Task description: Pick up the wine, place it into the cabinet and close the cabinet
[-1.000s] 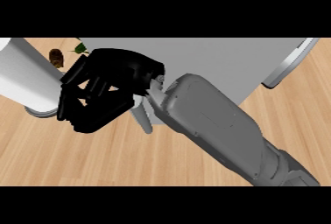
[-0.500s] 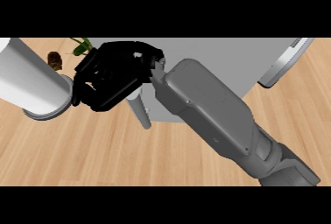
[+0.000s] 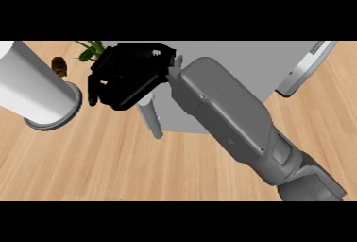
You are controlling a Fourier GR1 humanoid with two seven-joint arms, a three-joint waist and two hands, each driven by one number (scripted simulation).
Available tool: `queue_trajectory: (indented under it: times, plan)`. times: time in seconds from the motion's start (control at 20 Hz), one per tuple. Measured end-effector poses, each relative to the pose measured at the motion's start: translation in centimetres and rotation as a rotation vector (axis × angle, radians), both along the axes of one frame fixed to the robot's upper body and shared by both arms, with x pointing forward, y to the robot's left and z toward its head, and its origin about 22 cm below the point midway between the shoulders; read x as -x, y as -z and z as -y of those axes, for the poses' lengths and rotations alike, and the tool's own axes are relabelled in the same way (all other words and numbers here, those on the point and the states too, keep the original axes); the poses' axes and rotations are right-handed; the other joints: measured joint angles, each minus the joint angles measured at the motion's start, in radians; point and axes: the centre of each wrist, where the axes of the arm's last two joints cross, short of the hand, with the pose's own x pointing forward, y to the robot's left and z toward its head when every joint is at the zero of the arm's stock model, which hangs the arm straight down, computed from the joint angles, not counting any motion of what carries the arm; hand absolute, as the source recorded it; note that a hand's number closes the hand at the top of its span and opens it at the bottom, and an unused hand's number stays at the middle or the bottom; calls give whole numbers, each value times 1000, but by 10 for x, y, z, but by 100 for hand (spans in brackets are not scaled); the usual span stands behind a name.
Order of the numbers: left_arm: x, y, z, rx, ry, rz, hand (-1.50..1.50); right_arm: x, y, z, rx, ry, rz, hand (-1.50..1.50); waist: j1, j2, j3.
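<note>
The right black hand (image 3: 129,75) on its grey forearm (image 3: 237,127) reaches far left, fingers curled; what it holds, I cannot tell. It sits over the grey cabinet's (image 3: 237,54) left door edge (image 3: 151,118). A tall white cylinder (image 3: 35,90) stands just left. A green plant (image 3: 90,49) is behind. No wine shows.

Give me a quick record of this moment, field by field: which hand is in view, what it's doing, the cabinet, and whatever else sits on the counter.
hand in view: right hand, fingers curled, at the cabinet's left front edge
held object: cannot tell; nothing shows in the hand
cabinet: grey cabinet
left of hand: white cylinder standing on the counter
behind: green plant and a small brown object
surface: wooden counter
left hand: not in view
</note>
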Motion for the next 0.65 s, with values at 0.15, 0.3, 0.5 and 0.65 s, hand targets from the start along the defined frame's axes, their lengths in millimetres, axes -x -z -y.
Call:
queue_trajectory:
  times: [0.15, 0.3, 0.5, 0.65]
  plan:
    - [-3, -3, 3, 7, 8, 9, -150, -1, 0, -2, -13, 3, 11, 150, 14, -1, -11]
    - [-4, -3, 5, 7, 11, 10, -150, -1, -2, -5, -36, 30, 33, 150, 24, 3, -24]
    - [-6, -6, 5, -2, 18, 11, -150, 0, -6, -10, -72, 106, 65, 150, 29, 9, -40]
    - [-10, -9, 6, -12, 28, 14, -150, 0, -8, -14, -85, 151, 88, 150, 25, 14, -47]
